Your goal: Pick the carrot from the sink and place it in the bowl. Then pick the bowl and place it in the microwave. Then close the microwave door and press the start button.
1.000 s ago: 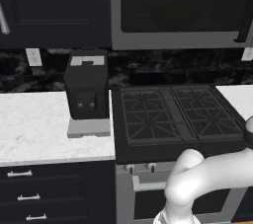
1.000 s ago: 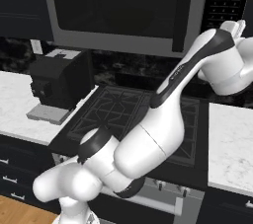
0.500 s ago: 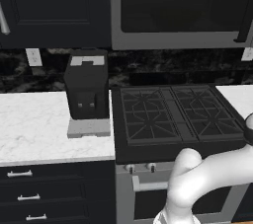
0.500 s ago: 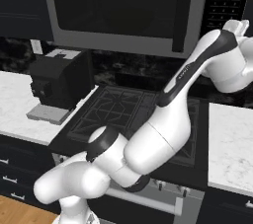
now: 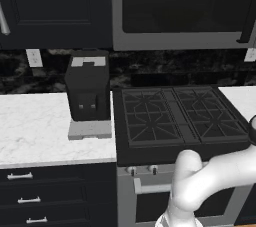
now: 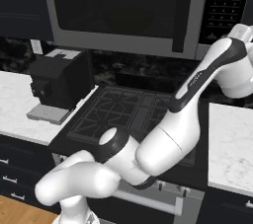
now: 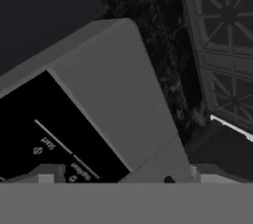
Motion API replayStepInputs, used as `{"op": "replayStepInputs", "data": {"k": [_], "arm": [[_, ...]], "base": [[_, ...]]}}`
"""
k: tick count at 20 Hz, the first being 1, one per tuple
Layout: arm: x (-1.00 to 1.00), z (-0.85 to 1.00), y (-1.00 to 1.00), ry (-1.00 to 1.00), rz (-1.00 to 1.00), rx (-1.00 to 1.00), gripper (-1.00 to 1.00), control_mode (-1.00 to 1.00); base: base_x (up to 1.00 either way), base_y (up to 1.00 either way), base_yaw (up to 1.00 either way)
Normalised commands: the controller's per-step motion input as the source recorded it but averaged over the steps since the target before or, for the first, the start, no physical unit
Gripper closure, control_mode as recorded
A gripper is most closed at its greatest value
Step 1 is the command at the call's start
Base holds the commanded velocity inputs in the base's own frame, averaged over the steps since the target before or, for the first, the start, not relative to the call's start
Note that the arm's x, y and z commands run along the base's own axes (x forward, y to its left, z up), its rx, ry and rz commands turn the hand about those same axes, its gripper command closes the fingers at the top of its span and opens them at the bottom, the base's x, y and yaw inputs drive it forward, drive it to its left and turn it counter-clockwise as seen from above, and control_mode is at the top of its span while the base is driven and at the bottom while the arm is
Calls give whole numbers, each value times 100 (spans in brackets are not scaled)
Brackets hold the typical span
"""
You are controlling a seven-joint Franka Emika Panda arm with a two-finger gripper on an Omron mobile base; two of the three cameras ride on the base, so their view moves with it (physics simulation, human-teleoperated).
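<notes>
Jaws stand wide apart and hold nothing, just below the dark control strip (image 7: 54, 139) at the lower corner of the microwave (image 6: 148, 11). The microwave door (image 6: 118, 8) is shut. Beneath lies the stove (image 5: 180, 118); beside it, on the marble counter (image 5: 35, 126), stands a black coffee machine (image 5: 87, 93).

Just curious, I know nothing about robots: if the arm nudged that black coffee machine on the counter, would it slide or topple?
The coffee machine looks boxy and stands on a flat grey base, so it would probably slide over the smooth marble counter rather than roll. It is taller than wide, so a high push might tip it.
</notes>
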Motion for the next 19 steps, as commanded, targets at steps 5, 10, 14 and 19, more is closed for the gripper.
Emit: {"op": "replayStepInputs", "data": {"k": [5, 10, 14, 19], "arm": [[56, 0, 0, 0, 0, 6, -100, -100], [42, 0, -5, 0, 0, 7, -100, -100], [-20, -15, -1, 0, 0, 3, -100, -100], [-100, -60, 85, -2, 0, -4, -100, -100]], "base": [[0, 0, 0], [0, 0, 0], [0, 0, 0], [0, 0, 0]]}}
